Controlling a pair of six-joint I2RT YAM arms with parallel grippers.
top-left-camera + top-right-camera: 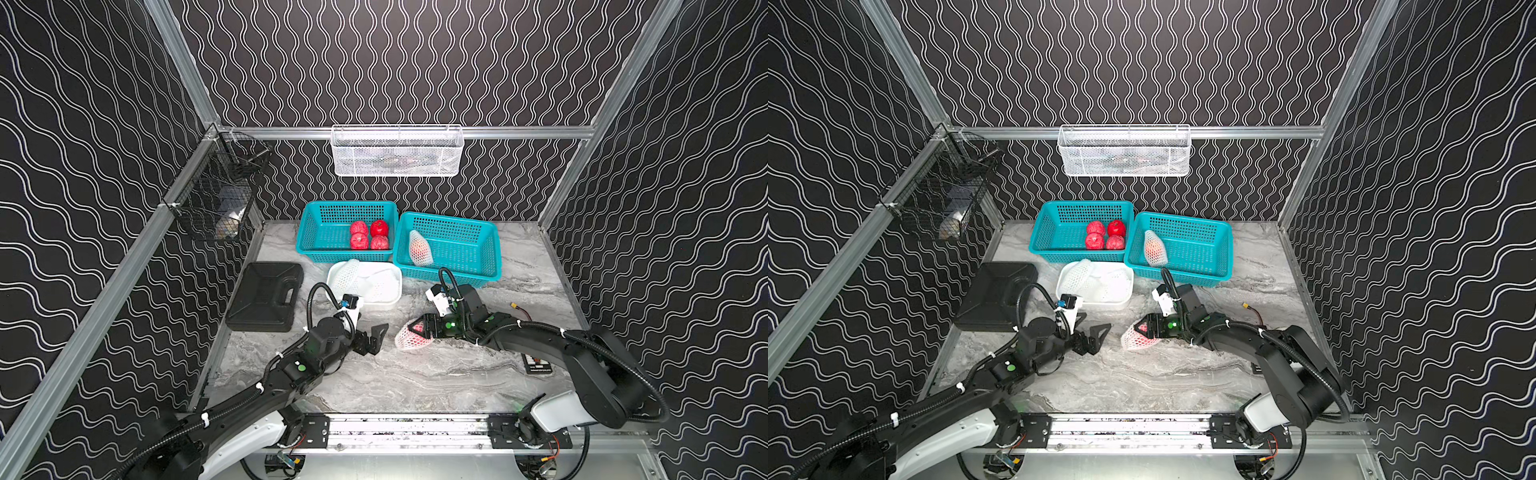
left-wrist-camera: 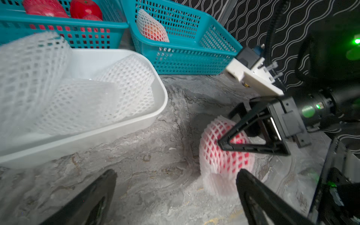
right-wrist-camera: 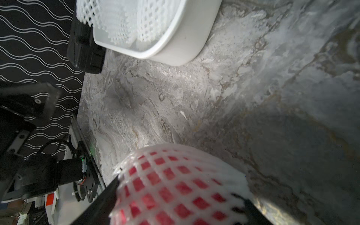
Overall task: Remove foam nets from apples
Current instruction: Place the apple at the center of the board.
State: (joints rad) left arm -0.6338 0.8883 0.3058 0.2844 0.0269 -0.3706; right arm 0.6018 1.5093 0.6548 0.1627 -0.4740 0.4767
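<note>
My right gripper is shut on an apple in a white foam net, low over the marble table; the net's loose end trails toward the left arm. My left gripper stands open just left of it, nothing between its fingers, one fingertip next to the net's loose end. Several bare red apples lie in the left teal basket. Another netted apple lies in the right teal basket. Empty foam nets fill a white tub.
A black case lies left of the tub. A white wire basket hangs on the back wall and a black wire basket on the left wall. A cable with a yellow plug and a small black card lie at the right.
</note>
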